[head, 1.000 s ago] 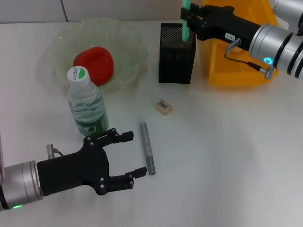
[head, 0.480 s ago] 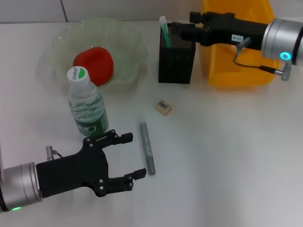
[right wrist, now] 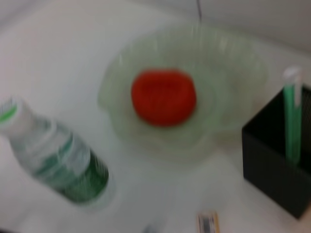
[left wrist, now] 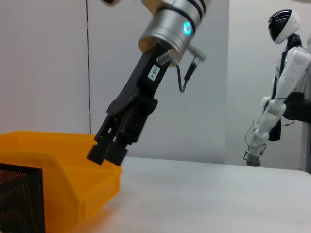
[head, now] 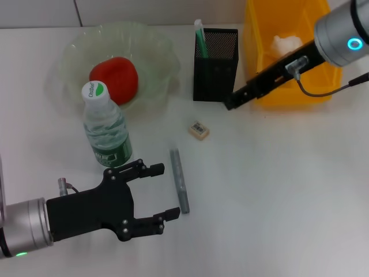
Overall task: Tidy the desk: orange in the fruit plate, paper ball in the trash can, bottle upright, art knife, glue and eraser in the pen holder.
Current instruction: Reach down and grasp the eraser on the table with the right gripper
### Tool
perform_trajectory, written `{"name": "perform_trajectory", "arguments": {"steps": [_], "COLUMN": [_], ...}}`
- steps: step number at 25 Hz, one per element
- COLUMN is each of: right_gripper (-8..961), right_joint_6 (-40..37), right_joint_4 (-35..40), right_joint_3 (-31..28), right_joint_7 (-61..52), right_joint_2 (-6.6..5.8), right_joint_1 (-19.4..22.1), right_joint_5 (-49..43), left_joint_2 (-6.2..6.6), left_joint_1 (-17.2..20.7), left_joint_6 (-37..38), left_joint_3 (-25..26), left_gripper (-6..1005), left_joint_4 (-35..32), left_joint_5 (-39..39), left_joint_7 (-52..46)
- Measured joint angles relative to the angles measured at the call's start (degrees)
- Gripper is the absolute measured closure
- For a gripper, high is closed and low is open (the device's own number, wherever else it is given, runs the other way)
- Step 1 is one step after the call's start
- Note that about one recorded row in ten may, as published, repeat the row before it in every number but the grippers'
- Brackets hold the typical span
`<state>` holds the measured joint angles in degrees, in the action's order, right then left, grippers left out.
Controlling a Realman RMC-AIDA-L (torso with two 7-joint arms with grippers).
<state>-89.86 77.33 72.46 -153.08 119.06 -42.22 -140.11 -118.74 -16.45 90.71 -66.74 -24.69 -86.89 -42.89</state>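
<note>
The orange [head: 113,78] lies in the pale green fruit plate [head: 157,47]. In front of the plate stands the bottle [head: 106,128], upright. A green glue stick [head: 200,38] sticks out of the black mesh pen holder [head: 215,64]. On the table, the eraser [head: 199,130] and the grey art knife [head: 179,180] lie loose. The paper ball [head: 286,43] sits in the yellow trash can [head: 288,92]. My left gripper [head: 163,191] is open beside the knife, above the table. My right gripper [head: 230,103] hangs empty, fingers apart, between holder and can, also visible as right gripper [left wrist: 108,151].
The right wrist view shows the orange [right wrist: 164,97], bottle [right wrist: 53,150], pen holder [right wrist: 277,167] and eraser [right wrist: 209,222] from above. Bare table spreads over the front right. A white humanoid robot [left wrist: 279,77] stands far behind the table.
My right gripper has let go of the green glue stick in the pen holder and swung away, down to the front of the trash can. The left arm has barely moved.
</note>
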Motion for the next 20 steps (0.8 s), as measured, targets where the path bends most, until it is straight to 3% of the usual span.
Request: {"name": "perform_trajectory", "arguments": {"steps": [1, 2, 4, 8, 14, 20], "right_gripper": [197, 197, 197, 199, 200, 203], "right_joint_6": [-3.0, -3.0, -3.9, -1.6, 8.6, 13.7], "right_joint_4": [-1.5, -1.5, -6.2, -11.7, -20.4, -24.4], "right_joint_3": [0.2, 0.2, 0.6, 2.5, 12.7, 14.2], "right_joint_7": [-1.7, -1.7, -2.5, -3.1, -4.9, -6.9], "right_joint_2": [0.00, 0.00, 0.15, 0.43, 0.67, 0.82], "right_joint_1": [-3.7, -3.7, -7.9, -10.3, -12.1, -13.3], "right_joint_5": [-3.3, -3.3, -6.3, -7.4, -7.3, -6.5], "left_joint_2": [0.00, 0.00, 0.00, 0.00, 0.00, 0.00], "left_joint_1": [0.0, 0.0, 0.0, 0.0, -0.1, -0.1], "left_joint_6": [0.0, 0.0, 0.0, 0.0, -0.3, 0.0], "left_joint_3": [0.0, -0.1, -0.1, -0.2, -0.2, -0.2], "left_gripper": [185, 185, 185, 185, 184, 184], "left_joint_4": [0.0, 0.0, 0.0, 0.0, 0.0, 0.0], "left_joint_5": [0.0, 0.0, 0.0, 0.0, 0.0, 0.0], "left_joint_7": [0.0, 0.0, 0.0, -0.1, -0.1, 0.0]}}
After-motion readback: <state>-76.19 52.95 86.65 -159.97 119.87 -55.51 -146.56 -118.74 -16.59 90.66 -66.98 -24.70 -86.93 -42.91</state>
